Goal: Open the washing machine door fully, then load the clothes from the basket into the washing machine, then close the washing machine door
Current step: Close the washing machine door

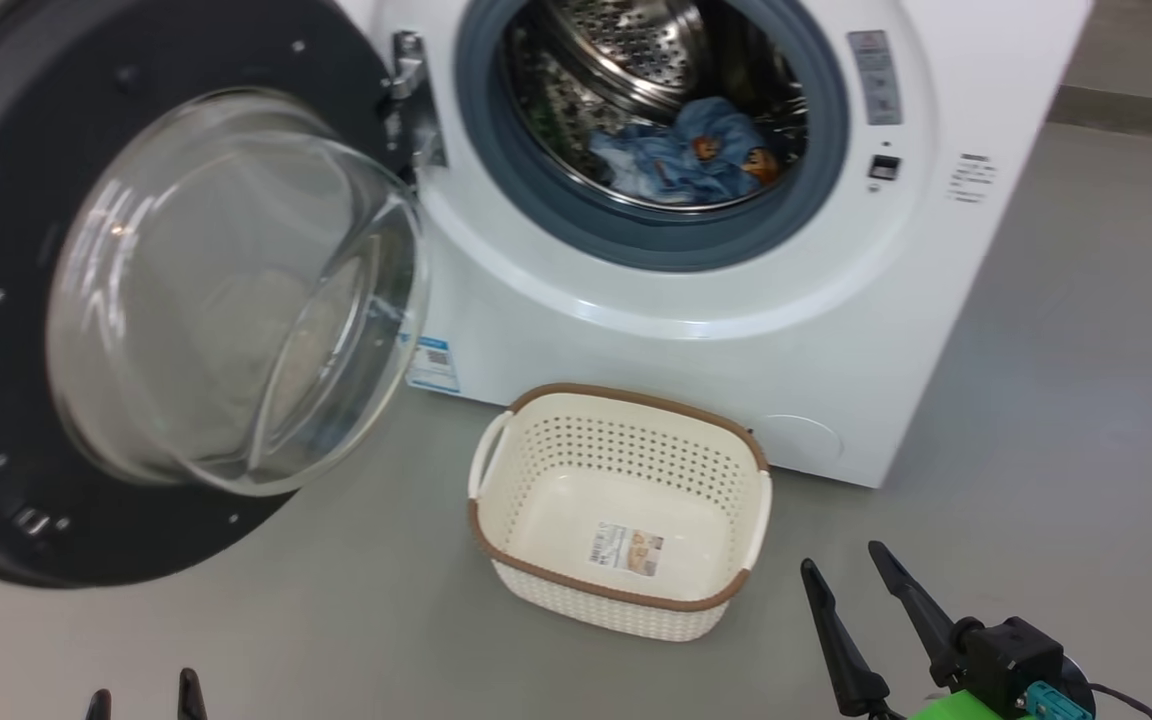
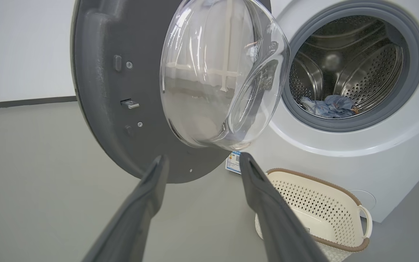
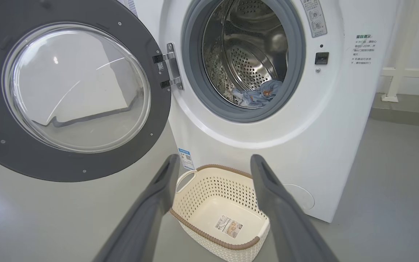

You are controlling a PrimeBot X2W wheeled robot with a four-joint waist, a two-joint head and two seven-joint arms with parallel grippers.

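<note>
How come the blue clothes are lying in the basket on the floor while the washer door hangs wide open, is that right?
Not quite. The clothes lie inside the washing machine, in its drum; the basket on the floor is empty. The head view shows it. The washing machine door does hang wide open.

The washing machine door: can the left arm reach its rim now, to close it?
Probably yes. The left gripper is open and empty, its fingers aim at the lower rim of the washing machine door, and only bare floor lies between. The basket stands off to the side.
</note>
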